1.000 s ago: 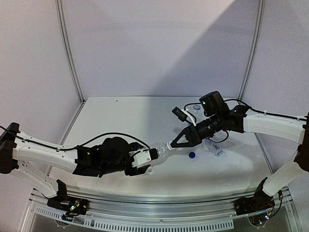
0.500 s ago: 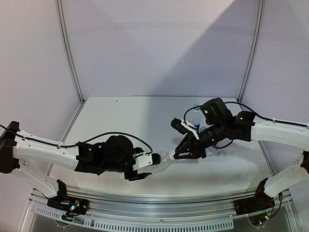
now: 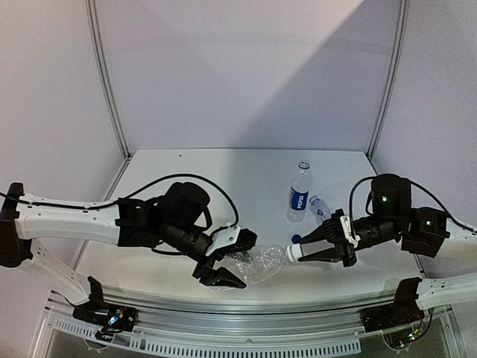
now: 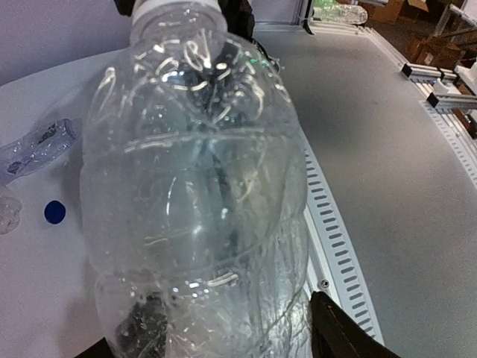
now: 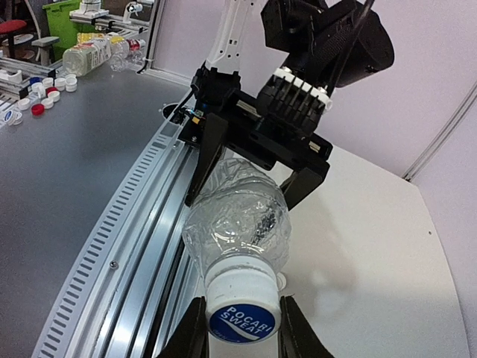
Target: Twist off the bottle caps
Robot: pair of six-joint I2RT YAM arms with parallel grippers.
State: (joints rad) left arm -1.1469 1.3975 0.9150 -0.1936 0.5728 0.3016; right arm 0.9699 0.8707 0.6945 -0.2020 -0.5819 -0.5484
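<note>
The left jaws clamp the dented bottle (image 3: 261,265); the right jaws pinch its white cap (image 5: 241,313) (blue-printed top). Best twisted squarely about the neck, without crushing the body.

The left arm (image 3: 67,221) and right arm (image 3: 451,286) each had white links, a bulky black wrist, a looping black cable (image 3: 186,177) and tapered black fingers (image 3: 223,277), the right showing a green light (image 3: 382,199).

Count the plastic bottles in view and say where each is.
3. The left gripper holds a dented bottle whose cap the right gripper grips. The blue-labelled bottle stands farther back; a plain bottle lies beside it. None seems hidden.
</note>
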